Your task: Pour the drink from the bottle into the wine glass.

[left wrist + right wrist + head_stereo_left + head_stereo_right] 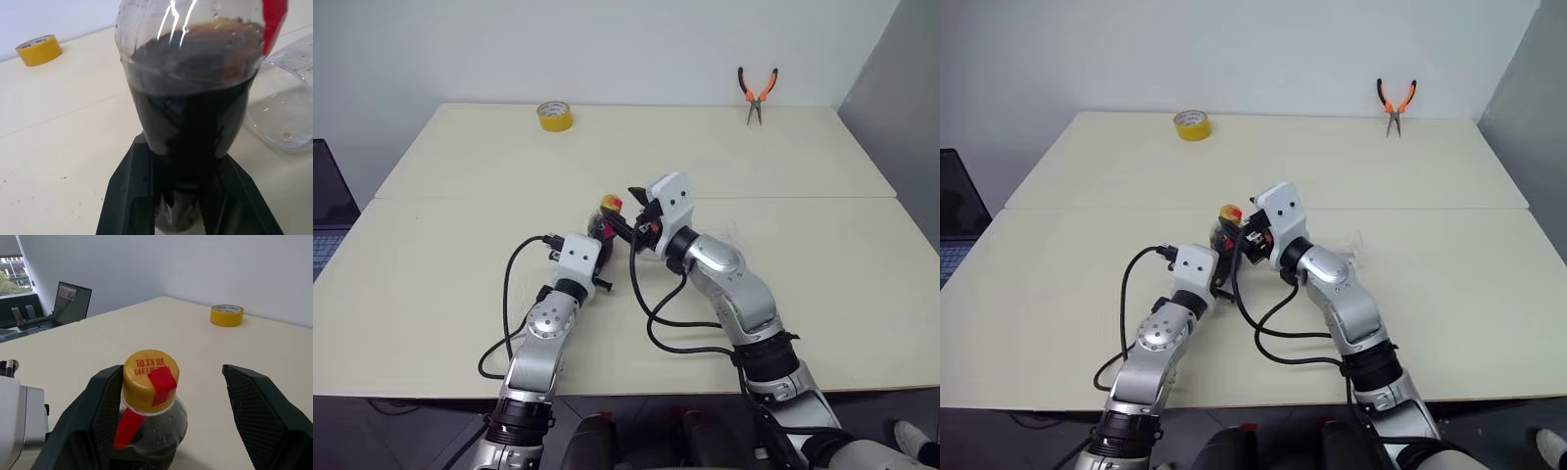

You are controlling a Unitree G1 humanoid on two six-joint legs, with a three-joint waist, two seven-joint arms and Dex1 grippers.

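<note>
The bottle (604, 225) stands upright in the middle of the table, dark drink (190, 103) filling its round body, with red tape and a yellow cap (149, 374) on top. My left gripper (188, 196) is shut on the bottle's lower body, coming from the near side. My right gripper (172, 372) is open at cap height. One of its fingers (105, 396) is close against the cap and the other stands well apart. The wine glass (286, 112) (1351, 245) is just to the right of the bottle, mostly behind my right arm, faint beyond my right forearm.
A yellow tape roll (554, 116) lies at the table's far left. Orange-handled pliers (757, 94) rest at the far right edge against the wall. A laptop (71, 301) sits off the table's left side. Cables loop from both wrists over the near table.
</note>
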